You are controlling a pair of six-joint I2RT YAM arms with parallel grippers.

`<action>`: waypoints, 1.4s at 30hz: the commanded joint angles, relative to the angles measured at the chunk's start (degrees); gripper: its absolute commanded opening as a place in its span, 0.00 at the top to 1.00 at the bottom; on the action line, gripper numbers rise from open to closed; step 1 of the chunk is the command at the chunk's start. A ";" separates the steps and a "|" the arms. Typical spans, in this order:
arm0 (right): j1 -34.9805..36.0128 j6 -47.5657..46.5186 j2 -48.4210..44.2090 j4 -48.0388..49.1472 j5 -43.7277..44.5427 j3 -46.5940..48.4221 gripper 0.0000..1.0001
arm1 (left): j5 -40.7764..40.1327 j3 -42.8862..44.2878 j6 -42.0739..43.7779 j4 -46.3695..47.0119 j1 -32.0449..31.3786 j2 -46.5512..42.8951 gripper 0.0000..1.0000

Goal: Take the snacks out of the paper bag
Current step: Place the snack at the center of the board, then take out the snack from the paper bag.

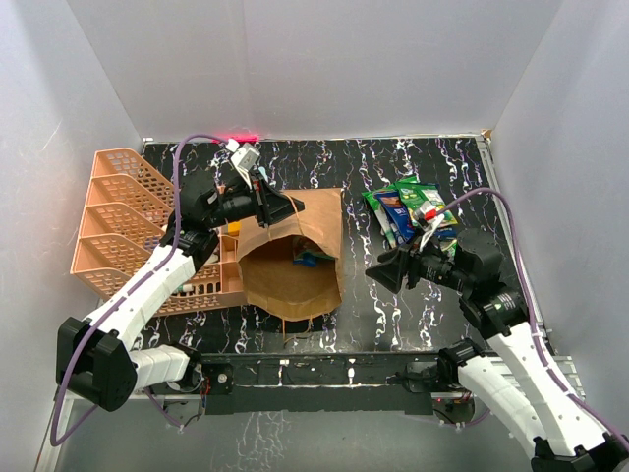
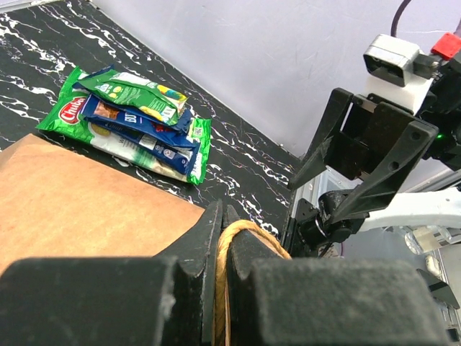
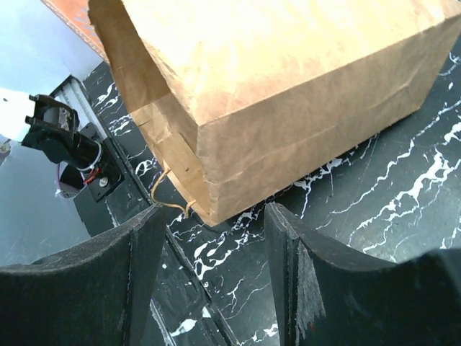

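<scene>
1. In the middle of the black marbled table (image 1: 393,324), the paper bag (image 1: 295,280) lay on its side, with its open mouth turned toward the arms' bases.
2. The left gripper (image 2: 223,220) was pinched together on the bag's twisted handle (image 2: 238,234) at the upper edge of the mouth, and the loop showed between its fingers.
3. The right gripper (image 3: 212,216) had its jaws spread apart with nothing between them. It hung well above the table, near the bag's right side and pointing at it.
4. Most of the snacks (image 1: 413,208) lay heaped on the table to the right of the bag. The green and dark blue packets overlapped one another, clear of the paper.
5. Deep inside the bag I could see a blue-green packet (image 1: 313,259), but it was too small to count or name.
6. The orange lattice organizer (image 1: 128,221) stood close by the bag's left side, partly under the left arm.
</scene>
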 commanded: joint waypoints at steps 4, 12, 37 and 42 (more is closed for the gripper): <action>11.25 -4.96 7.26 3.55 6.12 5.85 0.40 | 0.04 2.13 1.05 0.94 0.11 0.50 1.00; 46.80 -15.11 22.41 6.94 37.40 14.40 0.30 | -0.46 2.34 1.97 -0.09 0.11 0.73 1.00; 48.06 -61.03 63.22 28.60 82.48 17.54 0.42 | 1.23 1.70 -1.05 3.40 0.06 -1.74 1.00; 44.95 -61.63 67.65 28.72 82.18 19.91 0.38 | 1.26 1.61 -1.24 3.68 0.11 -1.96 1.00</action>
